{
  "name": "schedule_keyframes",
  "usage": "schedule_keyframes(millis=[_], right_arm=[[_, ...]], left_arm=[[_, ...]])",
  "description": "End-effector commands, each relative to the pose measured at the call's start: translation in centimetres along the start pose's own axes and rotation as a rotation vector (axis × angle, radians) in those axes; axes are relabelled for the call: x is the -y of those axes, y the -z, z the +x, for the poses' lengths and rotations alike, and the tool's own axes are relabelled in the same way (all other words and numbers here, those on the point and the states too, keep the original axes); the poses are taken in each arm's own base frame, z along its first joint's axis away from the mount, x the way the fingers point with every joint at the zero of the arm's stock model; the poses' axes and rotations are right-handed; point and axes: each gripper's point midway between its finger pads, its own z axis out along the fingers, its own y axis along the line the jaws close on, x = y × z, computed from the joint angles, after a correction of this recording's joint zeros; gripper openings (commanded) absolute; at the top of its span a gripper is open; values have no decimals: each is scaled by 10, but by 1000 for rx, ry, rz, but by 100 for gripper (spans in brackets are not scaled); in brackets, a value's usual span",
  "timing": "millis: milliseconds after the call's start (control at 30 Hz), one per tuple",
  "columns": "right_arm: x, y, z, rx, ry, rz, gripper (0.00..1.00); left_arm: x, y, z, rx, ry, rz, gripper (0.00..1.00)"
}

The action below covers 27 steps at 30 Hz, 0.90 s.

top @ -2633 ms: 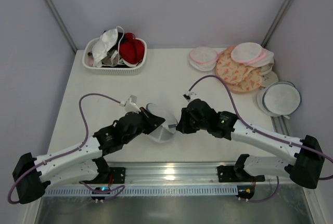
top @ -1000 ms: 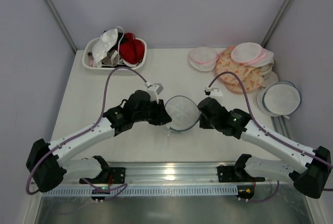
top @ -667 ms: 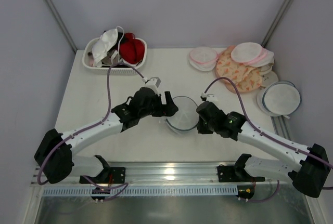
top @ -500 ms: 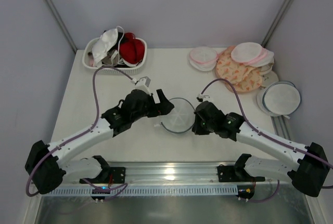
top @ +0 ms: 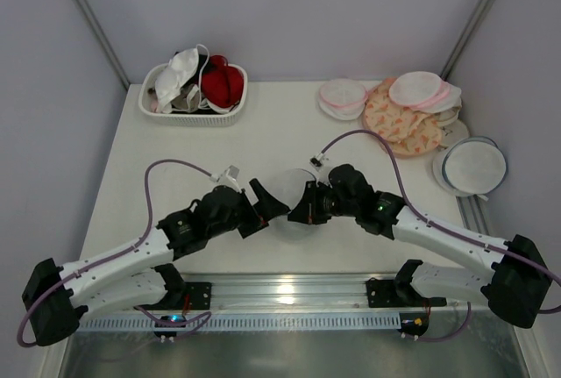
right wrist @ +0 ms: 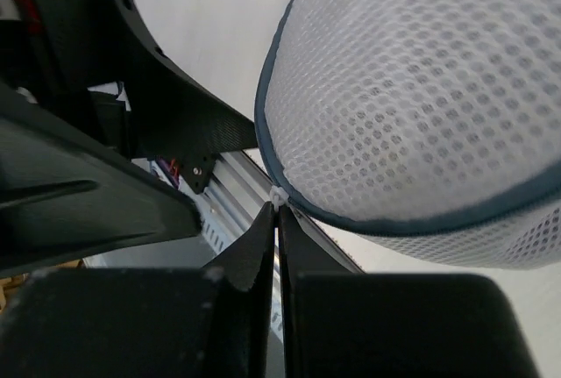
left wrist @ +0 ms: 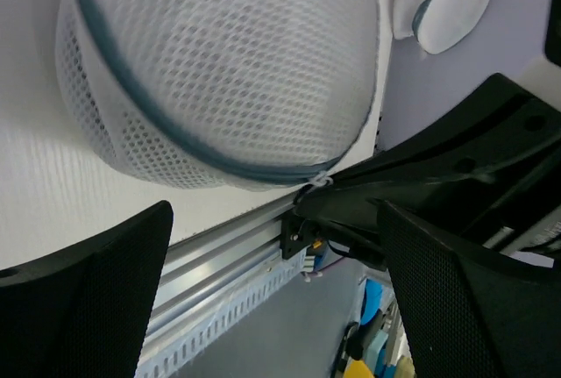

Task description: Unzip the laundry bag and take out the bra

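Laundry bag looks zipped: the right gripper jaws pinch its zip pull, and the left gripper jaws are spread beside it. Next, probably, draw the pull along the rim.

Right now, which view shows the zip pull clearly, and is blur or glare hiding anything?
Right wrist: laundry bag mesh is sharp; the right gripper is dark and soft, yet shut on the zip pull. Left wrist: mesh sharp, the open left gripper blurred and black. Top external: even light, glare on the metal rail; the bag partly hidden by the grippers.
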Motion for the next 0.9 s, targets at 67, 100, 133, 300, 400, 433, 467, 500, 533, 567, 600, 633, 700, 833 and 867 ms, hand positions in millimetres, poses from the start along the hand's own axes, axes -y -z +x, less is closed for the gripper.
schedule_keyframes(millis=[67, 100, 133, 300, 400, 433, 467, 500, 533, 567, 600, 633, 700, 833, 867], right_arm=[[-23, -1, -10, 44, -17, -103, 4], [-21, 0, -10, 48, -18, -98, 4], [-21, 0, -10, 48, -18, -96, 4], [-19, 6, -8, 53, -2, -85, 4], [-14, 9, -6, 55, 10, -66, 4], [-13, 11, -7, 63, 12, -63, 4], [-13, 11, -6, 63, 13, -60, 4], [-11, 11, -5, 62, 15, -57, 4], [-11, 12, -6, 68, 19, -59, 4], [-12, 13, -5, 67, 19, -60, 4], [-12, 13, -6, 68, 21, -61, 4], [-12, 13, -6, 70, 24, -62, 4], [-13, 14, -6, 71, 30, -65, 4], [-13, 15, -5, 67, 40, -62, 4], [-11, 15, -5, 63, 40, -54, 4]], left_arm=[[-1, -10, 17, -1, 194, 35, 100], [-6, -11, 19, 6, 200, 25, 100], [-7, -12, 15, 30, 213, 26, 99], [-10, -9, -9, 171, 281, 33, 97], [1, -5, -24, 238, 312, 82, 94], [1, -6, -26, 250, 315, 81, 94], [9, -6, -29, 254, 324, 108, 93], [6, -11, -27, 249, 332, 89, 92], [7, -14, -24, 233, 335, 84, 92], [9, -17, -23, 226, 340, 82, 91], [9, -23, -21, 217, 345, 77, 88], [10, -27, -19, 211, 357, 83, 84], [18, -32, -18, 201, 378, 122, 70], [23, -42, -19, 204, 363, 124, 38], [24, -42, -21, 215, 360, 123, 24]])
